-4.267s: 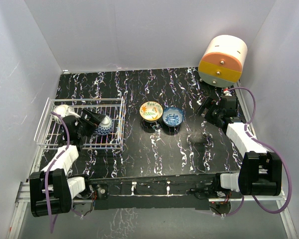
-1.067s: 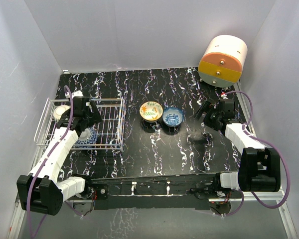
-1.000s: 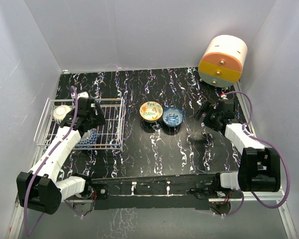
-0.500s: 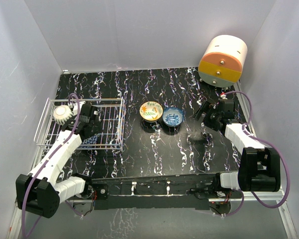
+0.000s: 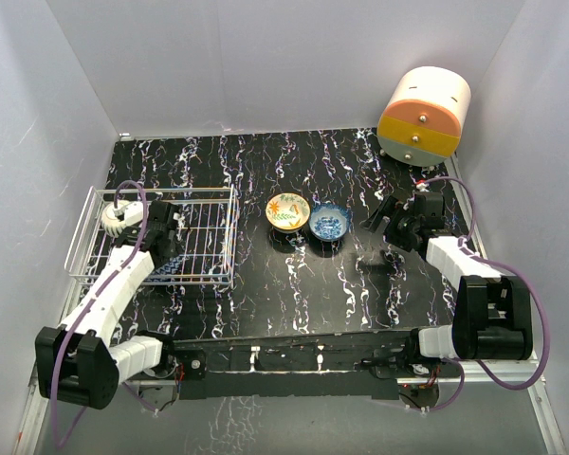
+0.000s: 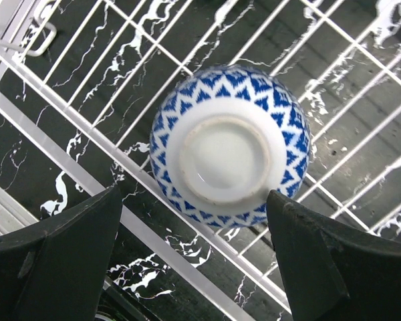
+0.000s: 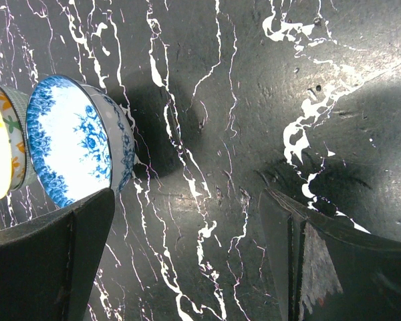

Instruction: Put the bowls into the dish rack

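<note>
The white wire dish rack (image 5: 209,192) stands at the left. In it sit a ribbed white bowl (image 5: 121,216) at the far left corner and an upside-down bowl with blue triangles (image 5: 176,268), seen from above in the left wrist view (image 6: 230,154). My left gripper (image 5: 166,250) hovers open over that bowl, not touching it (image 6: 194,267). A yellow-floral bowl (image 5: 287,210) and a blue-patterned bowl (image 5: 330,222) stand side by side on the table. My right gripper (image 5: 384,220) is open and empty to their right; in its view (image 7: 187,261) the blue bowl (image 7: 70,150) is at the left.
A cream-and-orange cylindrical drawer unit (image 5: 424,114) stands at the back right corner. Grey walls close in the black marbled table (image 5: 266,161) on three sides. The rack's near rail (image 6: 187,249) runs under my left fingers.
My left gripper has let go of the blue-triangle bowl, now upside down in the rack, and hangs over it. My right gripper has edged left towards the two bowls.
</note>
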Motion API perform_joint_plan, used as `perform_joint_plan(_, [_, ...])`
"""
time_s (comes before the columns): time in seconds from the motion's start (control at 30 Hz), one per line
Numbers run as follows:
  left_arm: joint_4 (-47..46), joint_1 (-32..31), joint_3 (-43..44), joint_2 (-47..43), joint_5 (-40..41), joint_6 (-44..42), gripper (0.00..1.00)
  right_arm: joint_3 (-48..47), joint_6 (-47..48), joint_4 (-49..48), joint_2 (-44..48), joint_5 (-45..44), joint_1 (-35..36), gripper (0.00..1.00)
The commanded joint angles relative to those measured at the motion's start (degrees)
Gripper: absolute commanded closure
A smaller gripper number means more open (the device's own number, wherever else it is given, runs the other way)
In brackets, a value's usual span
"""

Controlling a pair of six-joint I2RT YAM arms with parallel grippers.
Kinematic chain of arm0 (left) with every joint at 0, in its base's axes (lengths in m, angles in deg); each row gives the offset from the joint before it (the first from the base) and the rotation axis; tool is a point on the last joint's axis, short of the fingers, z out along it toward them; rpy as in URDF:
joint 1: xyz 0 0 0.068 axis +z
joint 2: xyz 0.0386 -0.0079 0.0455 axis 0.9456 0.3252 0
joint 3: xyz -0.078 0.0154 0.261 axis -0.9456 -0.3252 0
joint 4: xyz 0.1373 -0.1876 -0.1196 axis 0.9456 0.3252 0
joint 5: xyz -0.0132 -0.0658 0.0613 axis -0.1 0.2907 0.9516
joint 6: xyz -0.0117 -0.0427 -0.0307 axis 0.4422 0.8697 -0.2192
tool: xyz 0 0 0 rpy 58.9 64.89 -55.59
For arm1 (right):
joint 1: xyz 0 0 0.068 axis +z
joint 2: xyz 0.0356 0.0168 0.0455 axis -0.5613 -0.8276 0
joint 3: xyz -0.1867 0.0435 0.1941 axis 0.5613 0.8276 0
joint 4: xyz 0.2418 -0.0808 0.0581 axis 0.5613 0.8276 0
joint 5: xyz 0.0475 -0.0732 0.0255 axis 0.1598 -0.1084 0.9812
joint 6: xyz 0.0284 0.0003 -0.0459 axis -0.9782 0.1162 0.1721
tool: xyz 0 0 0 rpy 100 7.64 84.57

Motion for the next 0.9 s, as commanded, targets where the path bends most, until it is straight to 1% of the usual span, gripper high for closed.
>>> perform_joint_plan(0.0, [0.72,4.12,-0.3,1.59,1.2,0.36,0.13,0.42,-0.32,-3.38,0.84,0.7,-0.33,0.07])
perform_joint_plan(0.33, [-3.83,13.81,0.07,1.66,-2.89,-4.42,0.12,0.99,-0.34,-3.38,1.49,0.86,-0.33,0.07])
perform_joint_plan(0.5, [-5.14,16.31,1.34,3.41,-2.53,-5.54,0.11,1.21,-0.34,-3.29,1.89,0.88,-0.31,0.07])
perform_joint_plan(0.87, [-10.61,24.54,2.79,6.87,-4.5,-10.24,0.11,1.21,-0.16,-2.76,2.39,0.35,-0.33,0.07])
